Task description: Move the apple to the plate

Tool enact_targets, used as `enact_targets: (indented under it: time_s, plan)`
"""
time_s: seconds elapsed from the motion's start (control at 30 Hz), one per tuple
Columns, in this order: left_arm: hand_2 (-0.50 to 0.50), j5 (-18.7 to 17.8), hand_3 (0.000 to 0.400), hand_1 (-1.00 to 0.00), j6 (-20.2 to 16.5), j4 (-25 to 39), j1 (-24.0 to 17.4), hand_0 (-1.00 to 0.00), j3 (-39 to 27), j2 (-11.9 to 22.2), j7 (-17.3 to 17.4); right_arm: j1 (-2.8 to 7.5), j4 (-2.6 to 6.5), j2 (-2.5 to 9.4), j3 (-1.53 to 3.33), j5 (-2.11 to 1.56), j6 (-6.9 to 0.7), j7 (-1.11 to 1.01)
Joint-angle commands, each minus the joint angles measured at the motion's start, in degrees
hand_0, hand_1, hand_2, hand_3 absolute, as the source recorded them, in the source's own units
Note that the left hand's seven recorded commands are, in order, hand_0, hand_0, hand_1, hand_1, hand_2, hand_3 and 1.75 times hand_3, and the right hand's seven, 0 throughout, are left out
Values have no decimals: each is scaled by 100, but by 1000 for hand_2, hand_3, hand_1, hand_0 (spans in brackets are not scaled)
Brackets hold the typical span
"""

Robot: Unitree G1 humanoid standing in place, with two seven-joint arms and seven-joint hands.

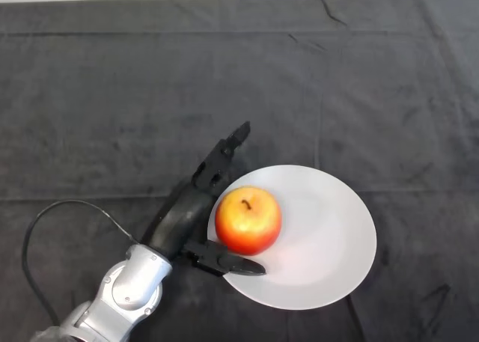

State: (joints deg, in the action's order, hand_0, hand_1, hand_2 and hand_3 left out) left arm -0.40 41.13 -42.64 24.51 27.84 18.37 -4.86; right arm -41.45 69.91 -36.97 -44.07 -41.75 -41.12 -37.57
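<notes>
A red and yellow apple (pixel 248 219) stands upright on the left part of a white plate (pixel 329 237). My left hand (pixel 187 215) is just left of the apple, at the plate's left rim. Its fingers (pixel 224 153) stretch diagonally up and to the right past the apple's far side, and its thumb (pixel 228 261) lies on the plate's near-left rim, below the apple. The hand is open; I cannot tell whether it touches the apple.
The table is covered by a dark cloth (pixel 150 95) with a few creases. A pale strip runs along the far edge at the top of the view.
</notes>
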Motion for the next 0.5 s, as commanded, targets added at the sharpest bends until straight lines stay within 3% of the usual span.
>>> enact_targets:
  time_s: [0.03,0.5]
  plan:
    - [0,-103,0,0,53,124,-20,0,-178,489,128,-30,-97,-84,-85,-118,23,21]
    - [0,-802,0,0,443,44,-364,0,-1148,1086,518,-30,-97,-84,-84,-118,23,21]
